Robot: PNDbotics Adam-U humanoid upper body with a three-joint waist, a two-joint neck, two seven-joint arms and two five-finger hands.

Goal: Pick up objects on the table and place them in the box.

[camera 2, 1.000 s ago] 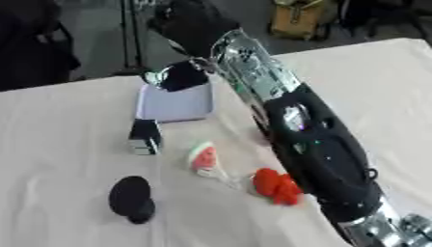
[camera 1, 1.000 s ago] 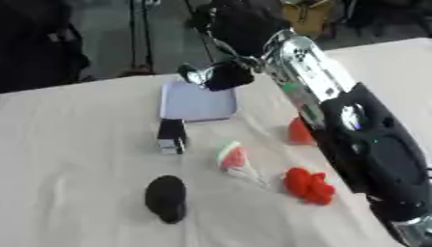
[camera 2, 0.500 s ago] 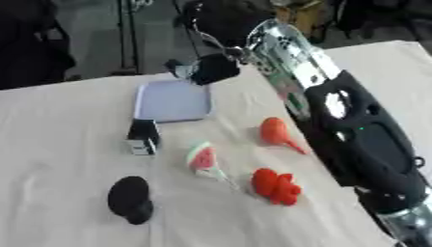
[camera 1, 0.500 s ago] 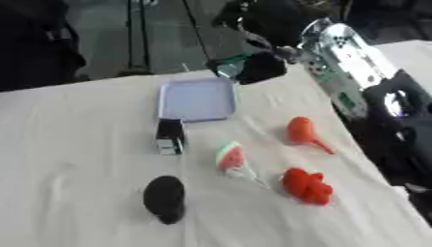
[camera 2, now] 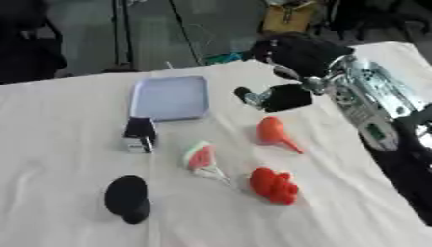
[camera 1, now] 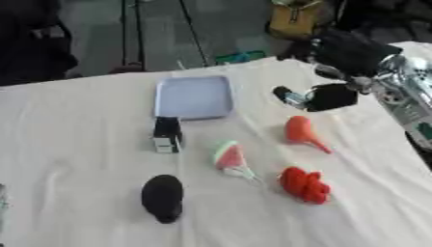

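Right hand (camera 1: pixel 325 96) hangs over the table's far right, just right of the box (camera 1: pixel 193 96); too blurred to tell whether the fingers are curled or straight. Box is a shallow pale blue tray at the far centre of the white cloth (camera 1: pixel 67 144). In front of it: small black-and-white block (camera 1: pixel 165 134), watermelon-slice toy (camera 1: pixel 227 156), orange pear-shaped thing (camera 1: pixel 300 131), red lumpy thing (camera 1: pixel 304 185), black oval thing (camera 1: pixel 162 198).

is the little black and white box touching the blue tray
Cannot tell. In the left eye view the black and white box sits right at the near rim of the blue tray; no clear gap or contact shows.
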